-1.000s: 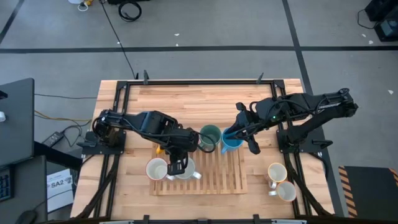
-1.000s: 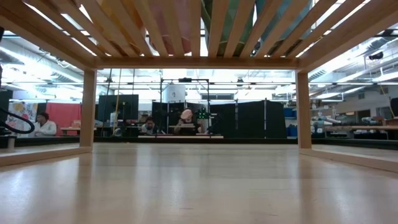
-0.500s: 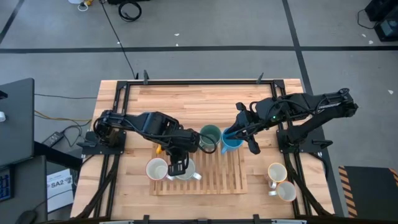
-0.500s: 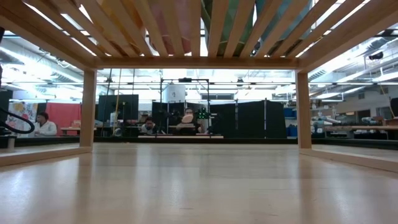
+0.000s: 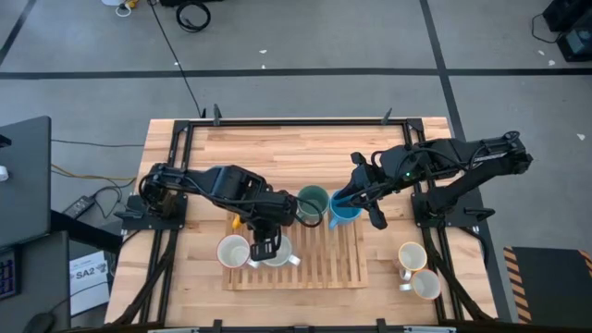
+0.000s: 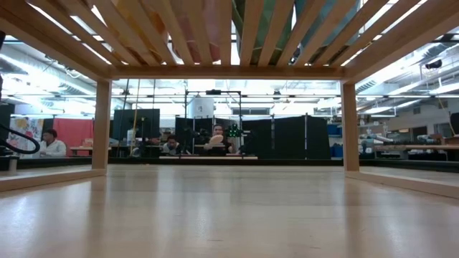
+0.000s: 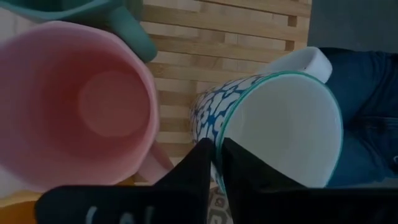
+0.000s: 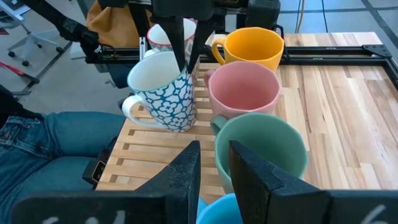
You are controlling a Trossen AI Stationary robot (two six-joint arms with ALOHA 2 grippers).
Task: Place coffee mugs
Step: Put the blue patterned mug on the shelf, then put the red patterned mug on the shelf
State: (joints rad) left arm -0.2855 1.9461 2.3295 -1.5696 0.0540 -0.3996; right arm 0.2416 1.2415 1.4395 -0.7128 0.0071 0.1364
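A white mug with a blue pattern (image 7: 280,137) stands on the slatted wooden rack (image 5: 324,268), and my left gripper (image 7: 214,165) is shut on it. In the high view this mug (image 5: 277,252) sits beside a white mug (image 5: 233,252) with a red rim and pattern. The pink mug (image 7: 81,112), orange mug (image 8: 249,46) and green mug (image 8: 261,149) stand close together on the rack. My right gripper (image 8: 214,168) is at the blue mug (image 5: 344,213), next to the green mug (image 5: 313,202). Two cream mugs (image 5: 418,270) rest on the table at the right. My left gripper pinches the patterned mug's rim (image 7: 219,127), one finger inside the cup and one outside. Its fingers (image 8: 185,43) come from above, pointing down. The mug stands upright with its base on the rack. My right gripper is partly open above the blue mug and isn't holding it. The mug stands upright on the rack.
The rack lies near the table's near edge; bare wood table (image 5: 277,143) lies beyond it. A person's legs in jeans (image 8: 56,143) are just off the near edge. The low view looks under the rack's slats (image 6: 229,36) into the room.
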